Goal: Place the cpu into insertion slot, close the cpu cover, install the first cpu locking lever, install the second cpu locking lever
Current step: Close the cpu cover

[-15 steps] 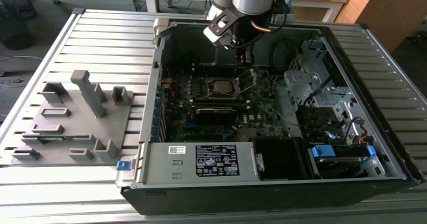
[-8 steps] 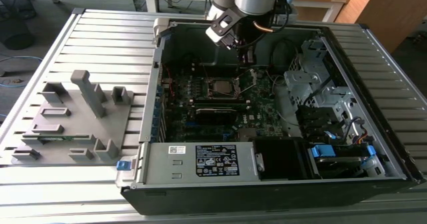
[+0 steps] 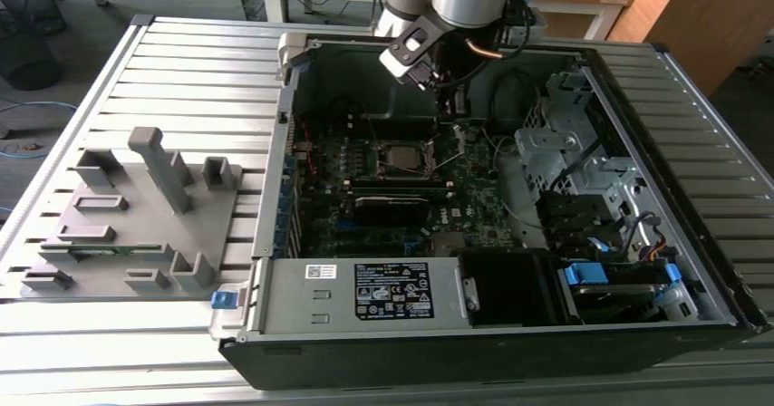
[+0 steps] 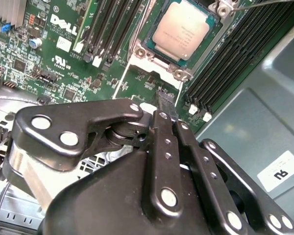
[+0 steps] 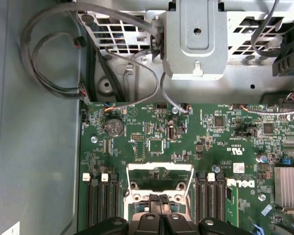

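Note:
The cpu [image 4: 184, 30], square with a dull grey-brown top, lies flat in the insertion slot [image 4: 180, 74] on the green motherboard; in the exterior view the cpu [image 3: 403, 159] sits mid-board. The cpu cover [image 5: 159, 167], a thin silvery frame with a window, is swung open away from the slot. The same cover [image 4: 133, 62] lies between the chip and my gripper [image 4: 165, 98]. My gripper [image 5: 160, 198] is shut with nothing between its fingers, its tips just above the cover's free edge. A thin locking lever [image 4: 264, 4] sticks up beside the slot. The gripper [image 3: 454, 102] hangs inside the case.
Black memory slots [image 4: 225, 63] flank the socket on both sides. A grey drive bracket [image 5: 193, 39] and looping cables [image 5: 54, 63] sit past the board's edge. A finned heatsink [image 5: 289, 186] is nearby. A grey fixture tray [image 3: 133, 216] stands at the exterior view's left, outside the case.

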`<state>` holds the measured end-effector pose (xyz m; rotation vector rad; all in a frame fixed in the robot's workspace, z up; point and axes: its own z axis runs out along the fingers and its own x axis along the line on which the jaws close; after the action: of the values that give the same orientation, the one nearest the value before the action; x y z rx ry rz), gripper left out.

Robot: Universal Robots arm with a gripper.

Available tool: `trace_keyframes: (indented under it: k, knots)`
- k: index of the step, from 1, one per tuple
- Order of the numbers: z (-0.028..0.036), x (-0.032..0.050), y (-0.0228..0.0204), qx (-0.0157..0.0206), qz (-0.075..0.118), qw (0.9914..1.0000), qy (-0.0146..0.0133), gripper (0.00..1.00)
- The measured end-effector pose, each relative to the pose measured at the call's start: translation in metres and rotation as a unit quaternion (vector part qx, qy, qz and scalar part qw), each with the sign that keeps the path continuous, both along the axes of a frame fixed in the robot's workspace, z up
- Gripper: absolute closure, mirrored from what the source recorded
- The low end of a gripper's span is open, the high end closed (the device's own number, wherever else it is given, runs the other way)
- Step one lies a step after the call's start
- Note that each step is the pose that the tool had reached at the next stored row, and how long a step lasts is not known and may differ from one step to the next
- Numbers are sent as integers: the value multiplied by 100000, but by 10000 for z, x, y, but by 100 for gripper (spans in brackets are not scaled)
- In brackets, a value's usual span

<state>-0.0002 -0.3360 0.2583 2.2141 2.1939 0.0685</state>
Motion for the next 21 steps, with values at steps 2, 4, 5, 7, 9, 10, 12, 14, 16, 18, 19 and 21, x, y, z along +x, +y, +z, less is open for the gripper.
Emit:
trace_keyframes:
  k: [2, 4, 5, 7, 9, 10, 12, 14, 16, 18, 19, 21]
  knots:
    - [-1, 23, 0, 1, -3, 100000, -1, 89]
    - [-1, 45, 0, -4, -1, 100000, 1, 89]
    - [-1, 56, 0, -2, -1, 100000, 1, 89]
    - [-2, 80, 0, -2, 0, 100000, -1, 89]
    - [-2, 104, 0, -1, 0, 100000, -1, 89]
    - [-2, 116, 0, 1, -3, 100000, -2, 89]
    - [-3, 140, 0, 2, -1, 100000, -1, 89]
    - [-3, 161, 0, -1, -4, 100000, -2, 89]
    - [-4, 180, 1, 2, 0, 100000, -3, 89]
    - [-4, 201, 1, 4, 0, 100000, -3, 89]
    - [-5, 213, 1, 5, -1, 100000, -3, 89]
    - [-5, 232, 1, 2, -4, 100000, -1, 89]
